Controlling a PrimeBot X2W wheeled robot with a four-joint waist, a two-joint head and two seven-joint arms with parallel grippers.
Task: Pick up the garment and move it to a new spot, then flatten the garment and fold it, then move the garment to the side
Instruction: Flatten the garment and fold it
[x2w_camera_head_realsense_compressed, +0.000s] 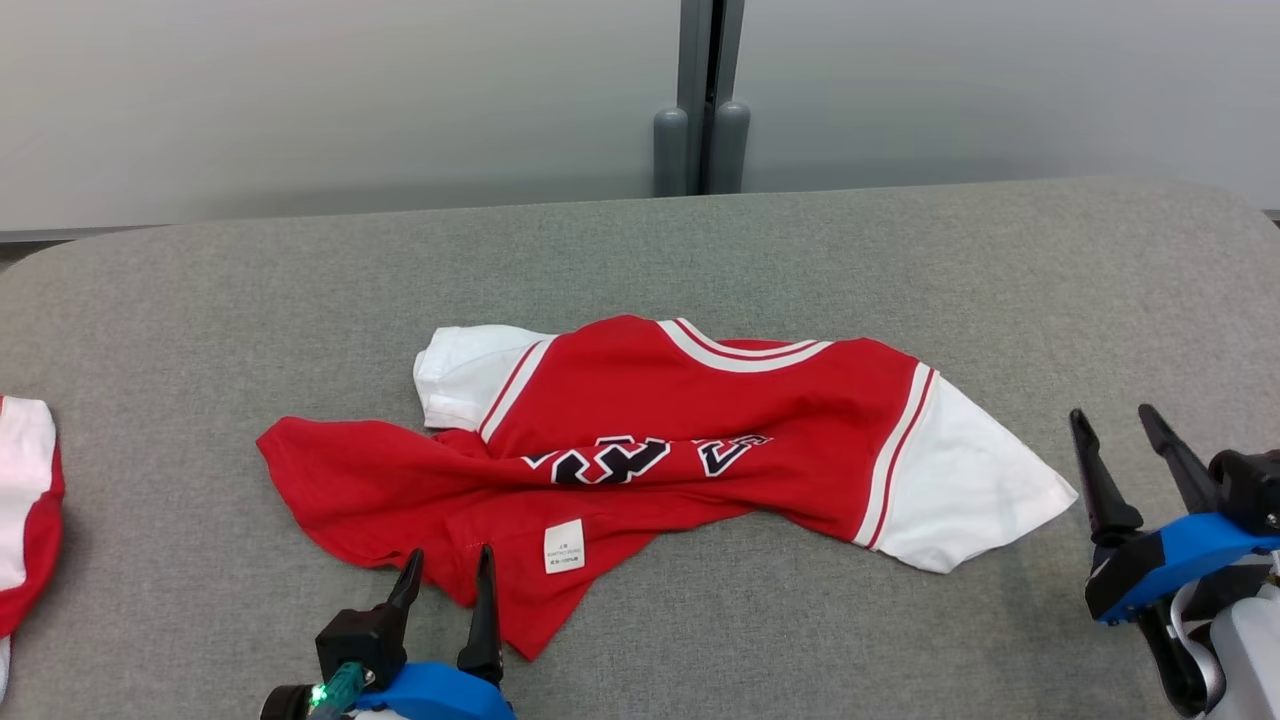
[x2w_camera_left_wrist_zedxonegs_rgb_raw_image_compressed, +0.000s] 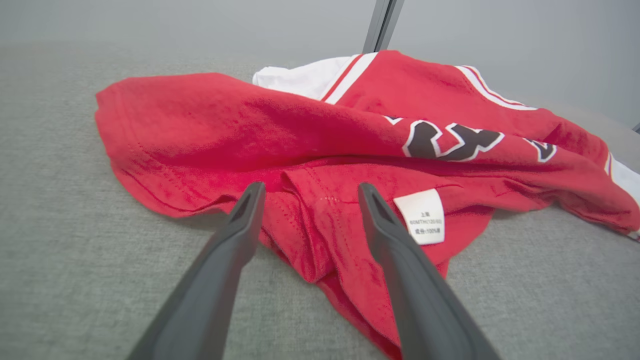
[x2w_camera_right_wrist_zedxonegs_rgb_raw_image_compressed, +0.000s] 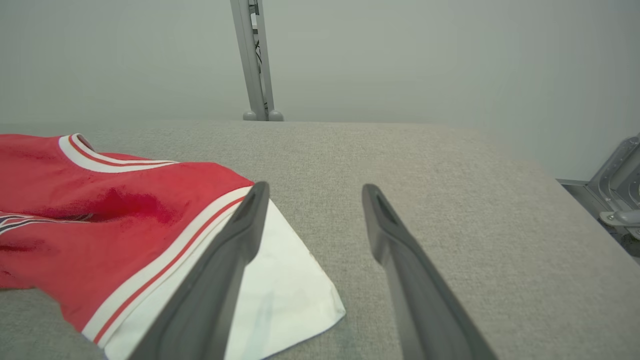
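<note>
Red and white cloth (x2w_camera_head_realsense_compressed: 25, 500) peeks in at the left edge of the grey table (x2w_camera_head_realsense_compressed: 200, 300), well apart from the main event. Moving right, here's the garment (x2w_camera_head_realsense_compressed: 700, 420): a red T-shirt with white sleeves, lying rumpled across the middle of the surface, nearer the front edge than the far one. Its red bottom hem is thrown out to the left, creased and doubled over. The left gripper (x2w_camera_head_realsense_compressed: 450, 552) sits at the front edge with its two dark fingers spread apart, tips over that near hem, clamping nothing; whether they touch the cloth I cannot tell. Just beside it, a small white label (x2w_camera_head_realsense_compressed: 564, 546) faces up. Dark letters (x2w_camera_head_realsense_compressed: 640, 458) edged in white are buckled into a fold across the chest, with the striped neckline (x2w_camera_head_realsense_compressed: 745, 352) toward the far edge. On the right, a white sleeve (x2w_camera_head_realsense_compressed: 965, 490) lies flat, pointing at the right gripper (x2w_camera_head_realsense_compressed: 1112, 413), fingers parted and empty, just beside the sleeve's corner near the right edge.
</note>
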